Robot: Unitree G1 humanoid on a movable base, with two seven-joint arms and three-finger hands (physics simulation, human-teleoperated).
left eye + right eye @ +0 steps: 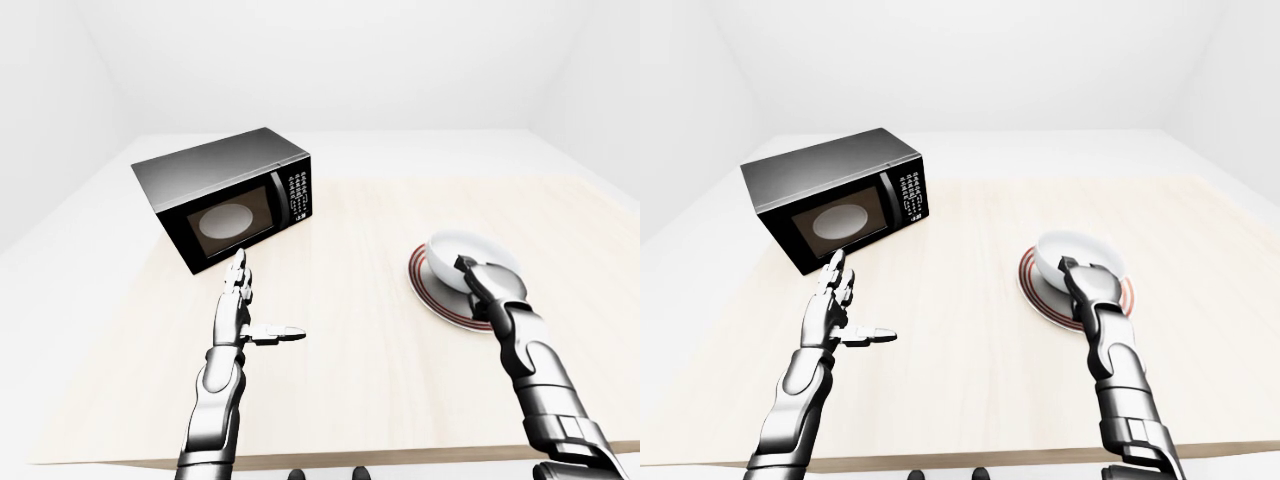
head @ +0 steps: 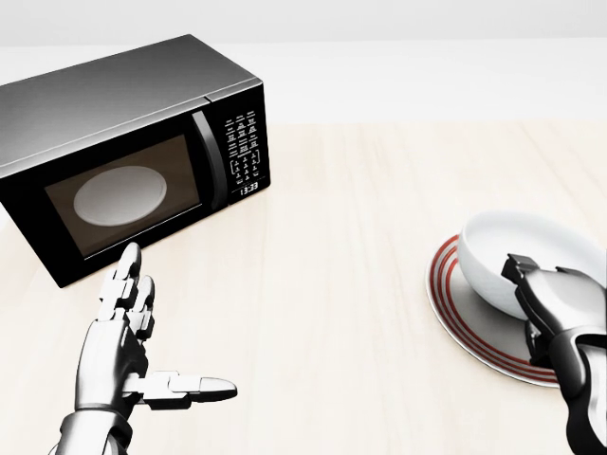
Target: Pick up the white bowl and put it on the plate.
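At the right of the head view I have the white bowl (image 2: 517, 256) sitting tilted on the red-ringed plate (image 2: 474, 327), with my right hand (image 2: 555, 299) gripping its near rim. My left hand (image 2: 133, 346) hovers released, fingers spread, lower left over the bench (image 2: 332, 313), below the black microwave (image 2: 123, 152) in the upper left.
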